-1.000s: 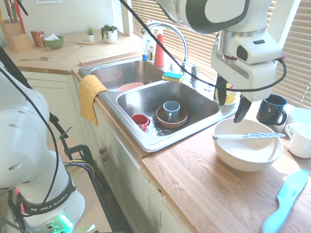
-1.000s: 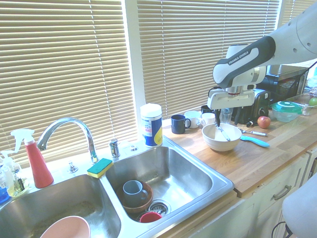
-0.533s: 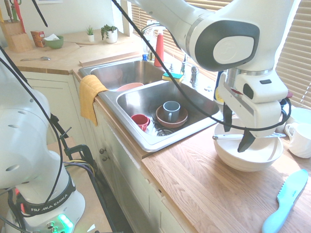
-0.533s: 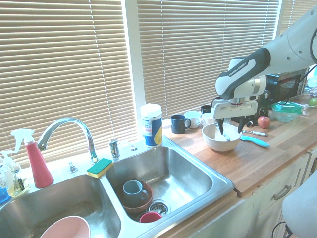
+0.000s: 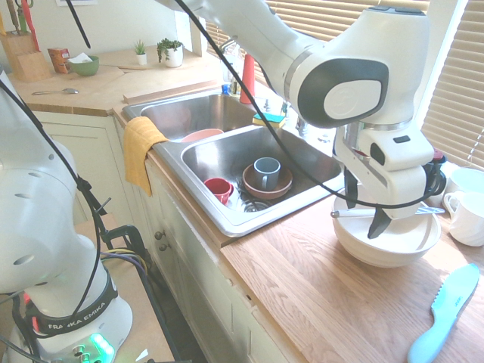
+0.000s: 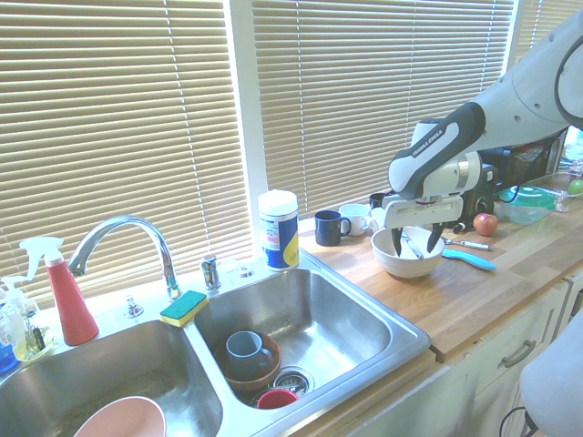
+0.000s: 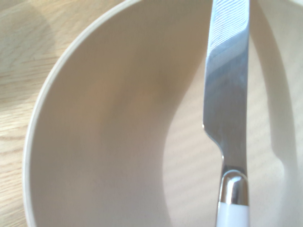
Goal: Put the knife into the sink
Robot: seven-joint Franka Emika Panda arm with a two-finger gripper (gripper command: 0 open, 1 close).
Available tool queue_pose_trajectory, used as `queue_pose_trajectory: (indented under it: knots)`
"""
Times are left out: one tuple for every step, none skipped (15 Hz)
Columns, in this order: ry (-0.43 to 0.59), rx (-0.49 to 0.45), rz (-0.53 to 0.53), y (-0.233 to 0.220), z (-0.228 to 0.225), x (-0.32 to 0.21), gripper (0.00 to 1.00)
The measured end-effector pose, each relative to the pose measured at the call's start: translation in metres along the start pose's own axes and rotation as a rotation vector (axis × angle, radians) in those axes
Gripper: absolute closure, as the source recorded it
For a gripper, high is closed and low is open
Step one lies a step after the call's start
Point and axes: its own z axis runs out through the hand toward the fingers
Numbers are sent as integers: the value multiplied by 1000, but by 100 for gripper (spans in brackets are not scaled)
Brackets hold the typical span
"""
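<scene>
The slim silver table knife lay across the top of the cream-white round bowl, right of centre in the first exterior view, and had yet to reach the two-basin stainless-steel sink in the middle of that frame. Bridging the bowl probably served the pick well: a thin knife flat on the pale wooden table would have been hard to get under, whereas here there was air beneath it. The claw was spread wide and held nothing, its tips low over the bowl, one to either side of the knife — presumably so that closing would pinch it. A grip too far from the balance point might have let it tip or swivel. The first exterior view gave the knife's full span, with the handle end poking past the bowl's left edge, and lower right it showed the teeth of the wide light-blue plastic knife. The second exterior view showed the gap between the claw's tips more plainly, and added a shiny red apple at right that the first did not show. Only the wrist view gave the fine stripes on the blade and the bright metal collar above a white handle — but nothing of the sink.
</scene>
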Motion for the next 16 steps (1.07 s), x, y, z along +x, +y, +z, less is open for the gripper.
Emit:
queue_pose_trajectory:
  knots:
    - [1, 1, -1, 0, 0, 0, 100]
    - [1, 2, -1, -1, 0, 0, 100]
    - [1, 2, -1, -1, 0, 0, 100]
    - [1, 3, -1, -1, 0, 0, 100]
    - [1, 3, 0, -1, 0, 0, 100]
    - [0, 3, 0, -1, 0, 0, 100]
    - [-1, 4, 2, -1, 0, 0, 100]
    - [-1, 4, 2, -1, 0, 0, 100]
    - [-1, 5, 3, -1, 0, 0, 100]
    - [0, 6, 3, -1, -1, 0, 100]
    - [0, 6, 3, -1, -1, 0, 100]
    - [0, 6, 3, -1, -1, 0, 100]
    - [0, 6, 3, -1, -1, 0, 100]
    - [0, 7, 3, -1, -1, 0, 100]
    - [1, 7, 3, -1, -2, 0, 100]
    - [2, 8, 3, -1, -2, 0, 100]
